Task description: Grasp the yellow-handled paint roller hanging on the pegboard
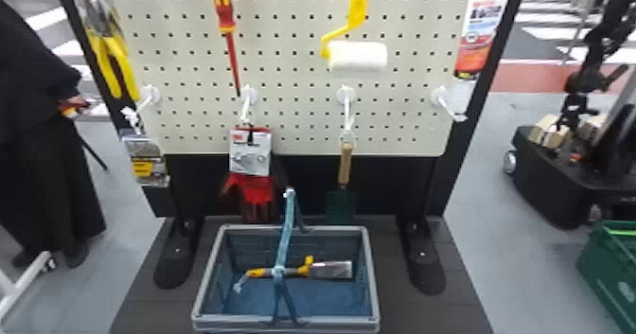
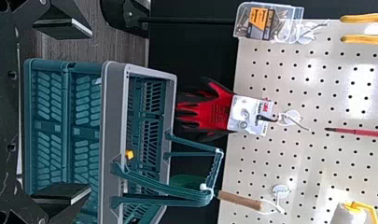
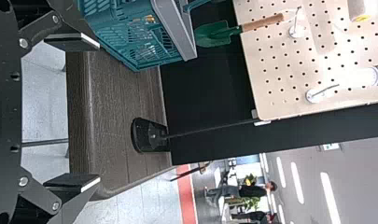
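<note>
Yellow plastic forms the handle and bent frame of the paint roller (image 1: 352,49), which hangs high on the cream pegboard (image 1: 284,115), right of its middle. Its white sleeve lies level at the frame's lower end. On the same upper row, a red screwdriver (image 1: 227,25) hangs to its left, and yellow-handled pliers (image 1: 100,56) hang at the board's left edge.

Below the roller, a white hook carries a trowel (image 1: 344,181) with a wooden handle and a dark green blade. Red gloves (image 1: 251,186) hang from the next hook to the left. A grey-rimmed blue basket (image 1: 372,281) stands on the dark table (image 1: 426,309) in front of the board. Its handle is raised, and a yellow-handled scraper (image 1: 312,269) lies inside.

The left gripper (image 2: 81,109) is spread wide with nothing between its 2 fingers, and it faces the basket and the gloves. The right gripper (image 3: 91,112) is likewise spread and holds nothing. It faces the table's right side and the stand's black foot (image 3: 147,135), well apart from the roller.
</note>
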You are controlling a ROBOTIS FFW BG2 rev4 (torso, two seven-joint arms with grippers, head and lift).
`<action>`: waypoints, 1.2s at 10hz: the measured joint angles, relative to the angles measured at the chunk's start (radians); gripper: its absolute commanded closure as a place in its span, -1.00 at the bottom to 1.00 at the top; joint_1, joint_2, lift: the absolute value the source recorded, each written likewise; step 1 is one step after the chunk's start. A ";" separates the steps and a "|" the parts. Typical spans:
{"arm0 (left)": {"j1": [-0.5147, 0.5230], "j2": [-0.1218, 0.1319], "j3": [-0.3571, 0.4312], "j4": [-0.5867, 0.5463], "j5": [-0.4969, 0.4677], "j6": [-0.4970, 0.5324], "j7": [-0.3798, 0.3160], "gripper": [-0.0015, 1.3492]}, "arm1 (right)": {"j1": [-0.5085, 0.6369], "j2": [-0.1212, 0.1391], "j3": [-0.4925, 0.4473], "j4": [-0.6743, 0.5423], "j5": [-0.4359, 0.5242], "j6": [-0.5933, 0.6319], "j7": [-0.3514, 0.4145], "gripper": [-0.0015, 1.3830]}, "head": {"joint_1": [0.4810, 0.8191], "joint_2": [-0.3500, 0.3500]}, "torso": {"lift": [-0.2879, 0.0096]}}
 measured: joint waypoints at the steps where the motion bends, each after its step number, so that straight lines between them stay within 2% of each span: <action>1: 0.000 0.000 -0.002 0.000 0.002 0.000 0.000 -0.79 | -0.001 0.000 0.002 0.000 0.001 0.000 0.000 -0.59 | -0.60 0.00 | 0.26; 6: 0.002 0.000 -0.003 0.000 0.006 0.000 -0.003 -0.79 | 0.000 0.000 0.004 -0.012 0.003 0.000 -0.001 -0.59 | -0.60 0.00 | 0.26; 7: 0.002 0.000 -0.002 0.000 0.007 0.002 -0.004 -0.79 | 0.003 0.000 0.006 -0.051 0.007 0.014 -0.002 -0.59 | -0.60 0.00 | 0.26; 9: 0.002 0.004 -0.001 0.000 0.008 0.003 -0.006 -0.79 | 0.013 0.000 0.008 -0.289 0.059 0.140 -0.022 -0.59 | -0.60 0.00 | 0.26; 12: -0.002 0.008 -0.003 0.000 0.009 0.009 -0.006 -0.79 | -0.006 0.000 0.024 -0.677 0.076 0.400 -0.021 -0.59 | -0.60 0.00 | 0.26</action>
